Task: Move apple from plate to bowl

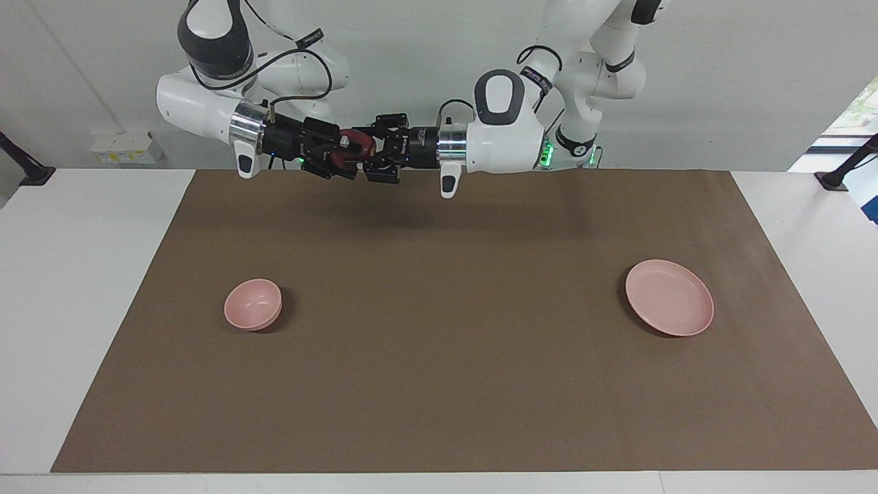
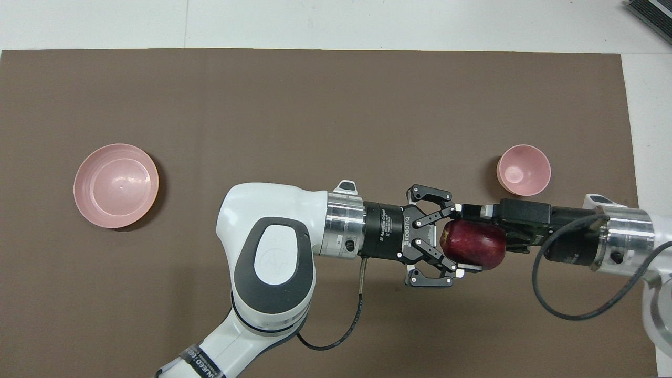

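Both grippers meet in mid-air over the brown mat near the robots' edge of the bench. Left gripper (image 2: 458, 239) has its fingers spread around the stem end of the apple (image 2: 474, 244), while the right gripper (image 1: 341, 152) holds its open jaws around the apple's other end. Bowl (image 1: 253, 303) sits toward the right arm's end, plate (image 1: 669, 297) toward the left arm's end.

A white table (image 1: 82, 288) carries a brown mat (image 1: 439, 357). On the mat rests a pink plate (image 1: 669, 298), empty, toward the left arm's end. A pink bowl (image 1: 252, 304) sits well apart from the plate, toward the right arm's end.
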Robot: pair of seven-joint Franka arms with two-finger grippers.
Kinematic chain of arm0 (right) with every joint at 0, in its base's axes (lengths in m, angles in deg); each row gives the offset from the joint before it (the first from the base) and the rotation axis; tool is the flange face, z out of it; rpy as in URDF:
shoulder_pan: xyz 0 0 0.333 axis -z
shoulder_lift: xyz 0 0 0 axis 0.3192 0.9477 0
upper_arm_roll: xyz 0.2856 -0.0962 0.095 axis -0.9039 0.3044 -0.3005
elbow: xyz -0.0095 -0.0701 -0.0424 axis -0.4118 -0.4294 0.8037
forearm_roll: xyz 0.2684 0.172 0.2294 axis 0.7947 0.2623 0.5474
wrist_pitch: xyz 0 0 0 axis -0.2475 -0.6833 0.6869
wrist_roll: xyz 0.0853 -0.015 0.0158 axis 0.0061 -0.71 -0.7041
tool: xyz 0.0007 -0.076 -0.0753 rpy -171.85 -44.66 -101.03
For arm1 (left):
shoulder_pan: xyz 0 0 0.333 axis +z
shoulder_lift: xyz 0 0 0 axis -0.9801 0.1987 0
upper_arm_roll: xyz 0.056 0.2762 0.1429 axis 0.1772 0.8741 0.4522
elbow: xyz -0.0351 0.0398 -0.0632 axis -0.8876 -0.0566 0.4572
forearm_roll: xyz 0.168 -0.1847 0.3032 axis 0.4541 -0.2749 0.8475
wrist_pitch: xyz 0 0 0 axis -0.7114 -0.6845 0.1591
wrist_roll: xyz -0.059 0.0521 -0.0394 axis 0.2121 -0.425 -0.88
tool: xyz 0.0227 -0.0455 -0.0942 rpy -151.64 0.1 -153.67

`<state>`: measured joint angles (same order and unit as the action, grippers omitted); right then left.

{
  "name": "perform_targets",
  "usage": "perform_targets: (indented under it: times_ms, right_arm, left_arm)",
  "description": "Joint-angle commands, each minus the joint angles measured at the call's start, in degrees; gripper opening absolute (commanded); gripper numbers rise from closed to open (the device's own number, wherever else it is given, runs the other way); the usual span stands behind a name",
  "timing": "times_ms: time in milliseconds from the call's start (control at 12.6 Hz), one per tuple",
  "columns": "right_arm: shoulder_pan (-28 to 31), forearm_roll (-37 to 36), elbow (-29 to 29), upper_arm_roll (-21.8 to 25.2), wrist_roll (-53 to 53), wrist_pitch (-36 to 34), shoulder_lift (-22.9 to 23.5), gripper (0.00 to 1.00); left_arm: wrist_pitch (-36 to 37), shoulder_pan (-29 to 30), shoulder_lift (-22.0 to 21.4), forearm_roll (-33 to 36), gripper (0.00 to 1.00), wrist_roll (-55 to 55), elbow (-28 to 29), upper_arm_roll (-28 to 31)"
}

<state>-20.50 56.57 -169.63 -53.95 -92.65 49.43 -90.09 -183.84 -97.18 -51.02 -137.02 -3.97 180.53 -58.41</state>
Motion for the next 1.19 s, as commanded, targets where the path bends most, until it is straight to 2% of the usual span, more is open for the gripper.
perform_targets:
  times_ms: [0, 396, 555, 714, 793, 1031, 1110]
  right_arm:
    - [0.1, 0.6, -1.2, -0.2, -1.1, -2.2, -1.8, 1.00]
    - [-0.3, -0.9, -1.3, -0.4, 0.0, -2.4, -1.8, 1.00]
    - [-0.2, -1.4, -1.3, -0.3, 0.0, -3.3, -1.8, 0.86]
    - [-0.3, -1.9, -1.2, -0.3, 0.3, -3.3, -1.8, 0.52]
    - [-0.2, -2.2, -1.1, -0.3, 0.8, -3.3, -1.6, 0.41]
    - [-0.3, -3.2, -0.6, -0.4, 0.9, -2.9, -1.1, 0.40]
    - [-0.3, -3.6, -0.2, -0.5, 0.9, -2.5, -0.6, 0.40]
  left_arm:
    - [-1.3, -0.8, 0.6, -0.4, 0.00, -0.4, -1.0, 0.5]
    - [-4.9, -0.8, 0.6, -0.4, 0.00, -0.2, -1.0, 0.5]
    - [-6.3, -1.0, 0.6, -0.5, 0.00, -0.2, -1.0, 0.5]
    - [-7.8, -1.0, 0.9, -0.5, 0.00, -0.4, -1.0, 0.5]
    - [-7.7, -1.0, 0.9, -0.5, 0.00, -0.4, -1.0, 0.5]
    - [-7.3, -1.0, 0.9, -0.2, 0.00, -0.4, -1.0, 0.4]
    - [-7.6, -1.7, 0.9, 2.0, 0.44, 0.3, -1.0, 0.4]
